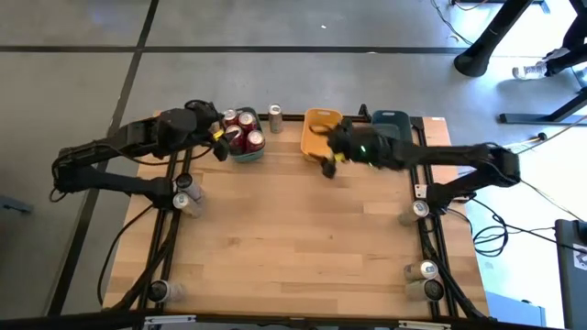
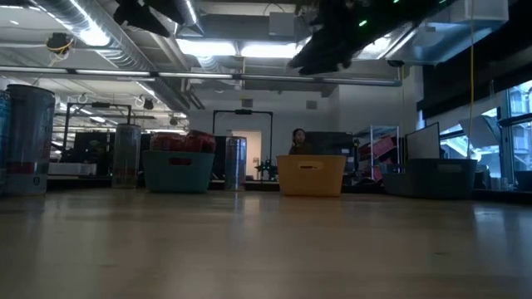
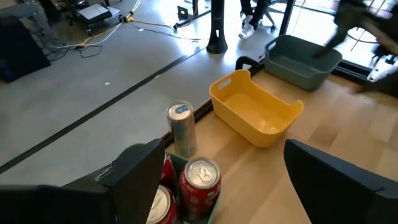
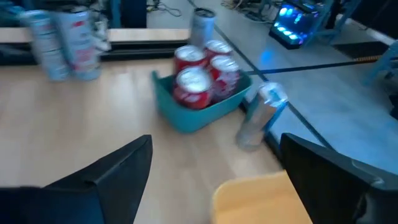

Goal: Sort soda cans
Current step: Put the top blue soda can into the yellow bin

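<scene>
Several red soda cans [image 1: 241, 131] stand upright in the teal tray [image 1: 249, 153] at the table's far edge. One silver can [image 1: 275, 116] stands on the table between the teal tray and the yellow tray [image 1: 318, 122]. My left gripper [image 1: 220, 144] hovers open just left of the teal tray; in its wrist view a red can [image 3: 200, 180] shows between the fingers, untouched. My right gripper [image 1: 328, 163] hangs open over the yellow tray's near edge, facing the teal tray [image 4: 193, 115] and the silver can [image 4: 261, 117]. Neither gripper holds anything.
A grey-blue tray [image 1: 391, 121] stands right of the yellow one. More cans stand by the left edge [image 1: 185, 198], at the near left corner [image 1: 160, 291], and along the right edge [image 1: 418, 210] [image 1: 428, 271]. The wooden middle of the table [image 1: 293, 238] is bare.
</scene>
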Tool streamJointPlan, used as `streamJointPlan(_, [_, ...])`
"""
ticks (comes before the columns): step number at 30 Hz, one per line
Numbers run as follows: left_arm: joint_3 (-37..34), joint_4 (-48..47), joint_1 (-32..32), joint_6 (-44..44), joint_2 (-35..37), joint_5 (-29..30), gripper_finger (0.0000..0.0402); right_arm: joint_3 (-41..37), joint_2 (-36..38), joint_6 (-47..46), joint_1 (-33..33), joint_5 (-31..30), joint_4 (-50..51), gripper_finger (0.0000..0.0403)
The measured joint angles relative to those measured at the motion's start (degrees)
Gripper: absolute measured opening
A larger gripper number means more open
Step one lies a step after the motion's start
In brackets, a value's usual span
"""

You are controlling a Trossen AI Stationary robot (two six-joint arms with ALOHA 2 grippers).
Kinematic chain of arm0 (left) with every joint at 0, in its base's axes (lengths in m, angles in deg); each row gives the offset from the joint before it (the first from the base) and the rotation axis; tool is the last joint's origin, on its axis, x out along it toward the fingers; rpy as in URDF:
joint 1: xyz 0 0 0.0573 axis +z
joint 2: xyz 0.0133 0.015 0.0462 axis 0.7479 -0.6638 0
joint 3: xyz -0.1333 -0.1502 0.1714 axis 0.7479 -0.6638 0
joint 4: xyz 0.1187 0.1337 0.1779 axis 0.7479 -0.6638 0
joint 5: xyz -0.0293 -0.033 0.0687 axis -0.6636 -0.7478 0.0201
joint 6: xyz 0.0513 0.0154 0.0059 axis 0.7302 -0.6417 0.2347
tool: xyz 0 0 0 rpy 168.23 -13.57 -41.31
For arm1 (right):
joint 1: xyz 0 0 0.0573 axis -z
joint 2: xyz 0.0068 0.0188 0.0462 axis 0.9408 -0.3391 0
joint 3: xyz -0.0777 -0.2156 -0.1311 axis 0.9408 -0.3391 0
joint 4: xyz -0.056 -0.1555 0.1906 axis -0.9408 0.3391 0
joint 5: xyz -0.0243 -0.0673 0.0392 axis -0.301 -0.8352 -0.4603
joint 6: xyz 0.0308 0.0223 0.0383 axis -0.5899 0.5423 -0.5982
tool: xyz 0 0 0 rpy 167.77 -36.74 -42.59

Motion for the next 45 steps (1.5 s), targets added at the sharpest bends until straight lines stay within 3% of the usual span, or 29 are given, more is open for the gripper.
streamJointPlan(4, [0.0,-0.6,-0.2,0.9,0.2,0.1,0.032,6.2,-7.8,2.7,6.2,5.9,-1.9,0.0351])
streamJointPlan(11, [0.0,-0.6,-0.2,1.3,0.1,0.1,0.032,18.5,-22.2,6.0,13.6,11.1,-2.1,0.0351])
streamJointPlan(22, [0.0,-0.6,-0.2,0.6,0.1,0.1,0.032,32.7,-38.4,6.0,19.9,20.8,-2.7,0.0351])
streamJointPlan(28, [0.0,-0.6,-0.2,0.5,0.1,0.5,0.032,33.9,-42.2,6.8,20.7,24.9,-7.6,0.0351])
streamJointPlan(45, [0.0,-0.6,-0.2,-2.5,0.1,0.7,0.032,33.9,-48.1,7.5,20.9,25.8,-17.0,0.0351])
